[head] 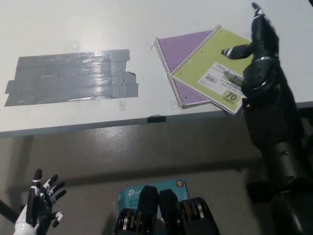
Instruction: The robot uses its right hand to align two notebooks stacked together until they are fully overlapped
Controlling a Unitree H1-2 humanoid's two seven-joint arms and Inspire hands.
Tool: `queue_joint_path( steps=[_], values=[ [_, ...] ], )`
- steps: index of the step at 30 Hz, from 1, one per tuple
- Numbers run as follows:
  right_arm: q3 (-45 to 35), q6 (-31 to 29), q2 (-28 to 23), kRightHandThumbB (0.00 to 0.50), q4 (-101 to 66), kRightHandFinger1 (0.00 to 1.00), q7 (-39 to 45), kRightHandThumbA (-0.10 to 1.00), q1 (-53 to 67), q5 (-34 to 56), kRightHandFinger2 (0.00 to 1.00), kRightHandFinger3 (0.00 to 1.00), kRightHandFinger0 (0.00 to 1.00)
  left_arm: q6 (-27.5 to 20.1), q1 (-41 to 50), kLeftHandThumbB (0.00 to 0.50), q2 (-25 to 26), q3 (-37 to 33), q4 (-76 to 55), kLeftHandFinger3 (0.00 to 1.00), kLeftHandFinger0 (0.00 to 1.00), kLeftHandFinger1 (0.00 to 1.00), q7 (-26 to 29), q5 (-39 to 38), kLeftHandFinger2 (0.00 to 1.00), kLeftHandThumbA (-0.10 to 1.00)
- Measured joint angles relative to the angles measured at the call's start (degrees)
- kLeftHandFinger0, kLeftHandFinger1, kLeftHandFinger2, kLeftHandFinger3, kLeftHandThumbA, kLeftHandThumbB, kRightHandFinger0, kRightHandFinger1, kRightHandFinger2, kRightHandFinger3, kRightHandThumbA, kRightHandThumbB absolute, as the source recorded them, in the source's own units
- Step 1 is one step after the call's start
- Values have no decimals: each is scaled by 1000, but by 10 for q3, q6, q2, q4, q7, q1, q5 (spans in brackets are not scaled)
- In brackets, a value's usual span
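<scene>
Right hand (259,46), fingers spread, holding nothing, hovering over right part of green notebook (215,66), poised to turn it square w/ purple notebook (182,54) beneath, near table (146,22) edge. Left hand (36,210) idle, spread, lower left.

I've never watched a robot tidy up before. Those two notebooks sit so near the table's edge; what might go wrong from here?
The green notebook lies skewed on the purple notebook, its lower corner poking past the table edge, so a push toward the robot might tip it off. The black right robot hand covers only its far right side, so a push there may spin it rather than square it, or drag the purple one along. The white left robot hand is too far away to help.
</scene>
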Motion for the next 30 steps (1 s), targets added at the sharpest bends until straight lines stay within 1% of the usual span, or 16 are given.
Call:
queue_joint_path(
  steps=[1,3,4,5,10,13,14,16,17,19,20,21,24,25,28,30],
  values=[
    [1,0,5,209,1,1000,-1,1000,0,-2,1000,1000,1000,0,1,159,2,-2,0,1000,1000,1000,0,1,1000,1000],
    [2,0,13,228,1,1000,-2,1000,0,-3,1000,1000,1000,0,4,190,3,-5,0,1000,1000,1000,0,3,1000,1000],
    [3,0,16,229,2,1000,-4,1000,0,-3,1000,1000,1000,0,4,193,3,-6,0,1000,1000,1000,0,4,1000,1000],
    [5,0,17,224,4,1000,-5,1000,1,-3,1000,1000,1000,0,5,198,3,-7,0,1000,975,1000,0,5,1000,1000],
    [9,0,22,235,45,1000,-24,1000,9,-8,1000,1000,1000,0,6,191,3,-13,0,1000,976,1000,0,8,1000,1000],
    [7,1,25,255,64,1000,-31,1000,21,-14,1000,1000,1000,0,6,199,3,-16,0,1000,982,1000,0,9,1000,1000],
    [5,1,26,240,70,1000,-32,1000,23,-17,1000,1000,1000,0,6,204,3,-16,-1,1000,976,1000,0,9,1000,1000],
    [1,1,29,239,84,1000,-36,1000,25,-23,1000,1000,1000,0,6,203,3,-18,-3,1000,973,1000,1,9,1000,1000],
    [0,2,29,229,86,1000,-37,1000,26,-24,1000,1000,1000,0,6,224,3,-20,-4,1000,963,984,1,9,1000,1000],
    [-1,2,31,224,90,1000,-40,1000,27,-25,1000,1000,1000,0,6,224,3,-22,-5,1000,962,981,1,9,1000,1000],
    [-1,2,33,224,93,1000,-41,1000,29,-25,1000,1000,1000,0,6,215,3,-23,-5,1000,911,954,1,9,1000,1000],
    [-1,2,34,223,94,1000,-42,1000,30,-26,1000,1000,1000,0,6,217,3,-23,-5,1000,896,946,1,8,1000,1000],
    [-5,2,39,220,106,1000,-46,1000,30,-30,1000,1000,1000,0,7,233,3,-25,-5,1000,929,985,3,9,1000,1000],
    [-4,3,41,221,107,1000,-48,1000,31,-31,1000,1000,1000,0,7,226,3,-26,-6,1000,933,986,3,9,1000,1000],
    [-2,3,47,230,109,1000,-51,1000,37,-31,1000,1000,1000,0,8,230,2,-28,-9,1000,922,992,4,8,1000,1000],
    [1,3,51,219,109,1000,-52,1000,41,-31,1000,1000,1000,0,9,247,1,-28,-12,1000,919,994,4,9,1000,1000]
  ],
)
